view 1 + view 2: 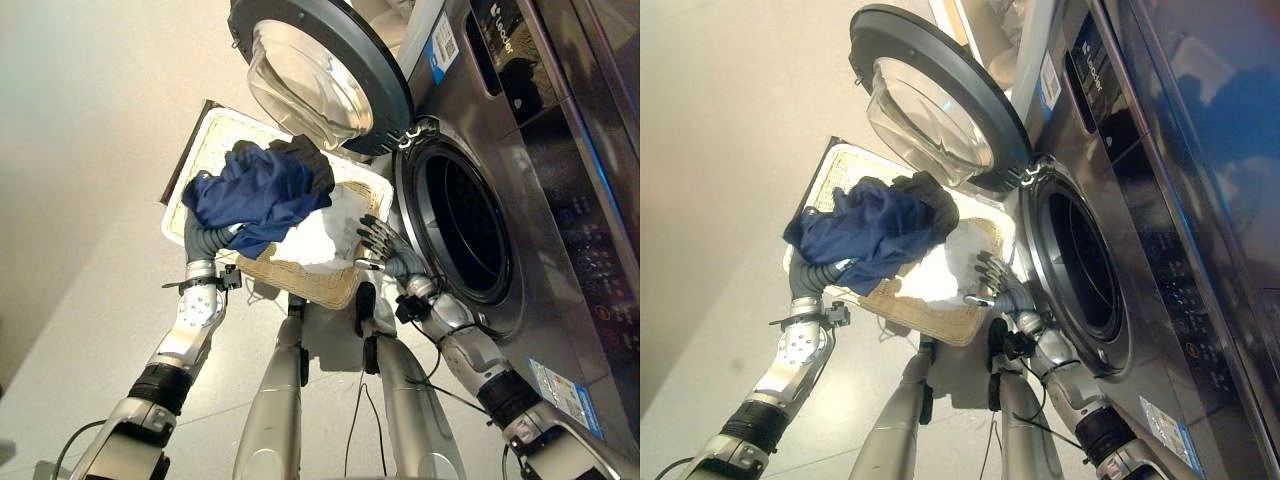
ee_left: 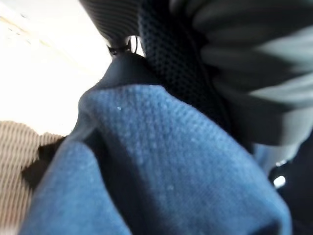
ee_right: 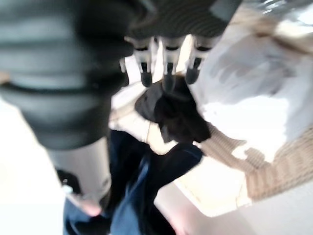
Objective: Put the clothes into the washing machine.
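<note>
We see a front-loading washing machine (image 1: 530, 190) on the right, its round door (image 1: 320, 75) swung wide open toward the left and the dark drum opening (image 1: 465, 225) exposed. No clothes visible in the drum.

Just left of the opening, below the door, sits a woven laundry basket (image 1: 320, 285) with a pale liner, on the floor. All the clothes are in or over it:
- navy blue garment (image 1: 255, 195), bunched up on the left half, part of it hanging over the basket's near edge
- black garment (image 1: 310, 160), touching the navy one at its far side
- white garment (image 1: 325, 235) on the right half, next to the navy one

Our left hand (image 1: 200, 240) comes up from lower left and goes under the navy blue garment. Only the ribbed wrist cover and the thumb show in the eye views; the fingers are buried in the fabric. The left wrist view gives blue knit cloth pressed right up against the hand, no usable view of the fingers. We cannot tell whether they are curled on the cloth or straight.

Our right hand (image 1: 378, 240) is at the basket's right edge, between the white garment and the drum opening. Its fingers are straight and slightly spread, holding nothing. In the right wrist view, fingertips (image 3: 168, 81) point toward the black garment with a gap; no contact that we can confirm.
</note>
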### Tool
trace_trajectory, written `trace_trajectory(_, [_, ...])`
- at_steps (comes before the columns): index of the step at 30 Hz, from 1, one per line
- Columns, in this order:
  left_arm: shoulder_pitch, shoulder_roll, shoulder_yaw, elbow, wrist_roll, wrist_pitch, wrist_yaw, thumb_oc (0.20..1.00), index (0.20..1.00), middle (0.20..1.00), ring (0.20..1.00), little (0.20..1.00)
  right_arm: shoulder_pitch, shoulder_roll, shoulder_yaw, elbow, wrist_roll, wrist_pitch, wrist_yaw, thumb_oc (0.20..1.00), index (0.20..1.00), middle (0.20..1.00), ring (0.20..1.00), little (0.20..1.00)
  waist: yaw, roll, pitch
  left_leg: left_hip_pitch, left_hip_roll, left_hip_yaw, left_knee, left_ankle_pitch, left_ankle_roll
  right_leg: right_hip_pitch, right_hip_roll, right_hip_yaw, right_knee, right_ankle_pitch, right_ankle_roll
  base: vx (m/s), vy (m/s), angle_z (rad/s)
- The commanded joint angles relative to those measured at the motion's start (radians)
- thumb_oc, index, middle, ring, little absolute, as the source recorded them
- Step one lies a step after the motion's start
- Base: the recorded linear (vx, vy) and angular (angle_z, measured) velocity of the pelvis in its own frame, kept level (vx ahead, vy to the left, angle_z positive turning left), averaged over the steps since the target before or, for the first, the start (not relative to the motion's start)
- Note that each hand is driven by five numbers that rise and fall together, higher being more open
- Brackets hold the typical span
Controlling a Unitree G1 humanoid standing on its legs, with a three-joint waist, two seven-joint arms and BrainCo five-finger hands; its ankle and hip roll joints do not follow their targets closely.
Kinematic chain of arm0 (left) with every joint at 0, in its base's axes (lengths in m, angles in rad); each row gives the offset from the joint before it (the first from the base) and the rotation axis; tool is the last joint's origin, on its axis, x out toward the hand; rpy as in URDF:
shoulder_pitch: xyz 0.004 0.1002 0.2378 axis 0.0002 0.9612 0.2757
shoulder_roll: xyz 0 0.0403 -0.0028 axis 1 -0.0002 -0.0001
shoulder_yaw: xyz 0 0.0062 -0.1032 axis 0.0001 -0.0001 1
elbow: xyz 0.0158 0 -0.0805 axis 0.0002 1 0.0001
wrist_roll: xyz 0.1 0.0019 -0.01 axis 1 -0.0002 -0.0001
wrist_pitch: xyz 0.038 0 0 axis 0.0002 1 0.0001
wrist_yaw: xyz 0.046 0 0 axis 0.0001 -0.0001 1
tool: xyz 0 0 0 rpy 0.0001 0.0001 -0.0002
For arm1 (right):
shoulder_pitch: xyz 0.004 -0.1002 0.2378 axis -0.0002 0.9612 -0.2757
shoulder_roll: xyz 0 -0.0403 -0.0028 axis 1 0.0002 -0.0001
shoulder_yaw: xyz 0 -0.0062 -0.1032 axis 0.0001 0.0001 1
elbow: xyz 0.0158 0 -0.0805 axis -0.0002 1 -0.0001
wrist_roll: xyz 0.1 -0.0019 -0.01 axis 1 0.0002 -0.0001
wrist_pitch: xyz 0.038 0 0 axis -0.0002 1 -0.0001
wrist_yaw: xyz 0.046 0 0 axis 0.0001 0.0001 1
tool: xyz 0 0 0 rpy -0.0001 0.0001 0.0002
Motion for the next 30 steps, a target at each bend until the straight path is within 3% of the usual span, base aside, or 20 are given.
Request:
trace_trajectory(1, [-0.012,0.004,-0.005,-0.067,-0.065,-0.026,-0.175,0.200,0.200,0.200,0.200,0.200,0.006,-0.009,0.009,-0.095,0.014,0.039,0.059,1.000,1.000,1.000,1.000,1.000,-0.027,0.015,-0.011,-0.009,-0.073,0.073,0.077,-0.061,0.033,0.109,-0.029,-0.045,-0.183,0.072,0.078,0.00,0.022,0.07])
trace_trajectory(6, [-0.042,0.031,-0.066,-0.099,-0.253,0.052,-0.428,0.200,0.200,0.200,0.200,0.200,-0.036,-0.042,0.043,-0.118,0.039,0.093,0.079,1.000,1.000,1.000,1.000,1.000,-0.036,0.020,-0.011,-0.001,-0.071,0.085,0.062,-0.056,0.036,0.111,-0.030,-0.045,-0.193,0.081,0.081,0.00,0.011,0.03])
trace_trajectory(10, [-0.063,0.038,-0.114,-0.124,-0.346,0.117,-0.567,0.200,0.200,0.200,0.200,0.200,-0.058,-0.057,0.076,-0.116,0.062,0.116,0.097,1.000,1.000,1.000,1.000,1.000,-0.045,0.023,-0.011,0.009,-0.070,0.096,0.048,-0.055,0.039,0.112,-0.029,-0.041,-0.206,0.093,0.084,0.00,0.000,0.00])
trace_trajectory(21, [-0.133,0.076,-0.181,-0.147,-0.387,0.181,-0.591,0.200,0.200,0.200,0.200,0.200,-0.102,-0.083,0.164,-0.130,0.153,0.202,0.162,1.000,1.000,1.000,1.000,1.000,-0.053,0.020,-0.011,0.020,-0.069,0.113,0.016,-0.049,0.047,0.109,-0.025,-0.031,-0.238,0.119,0.092,0.00,-0.002,0.02])
trace_trajectory(30, [-0.168,0.092,-0.229,-0.151,-0.367,0.211,-0.592,0.200,0.200,0.200,0.200,0.200,-0.091,-0.082,0.227,-0.130,0.400,0.351,0.262,1.000,1.000,1.000,1.000,1.000,-0.055,0.016,-0.011,0.020,-0.067,0.126,-0.004,-0.040,0.050,0.103,-0.022,-0.028,-0.257,0.135,0.093,0.01,0.001,-0.04])
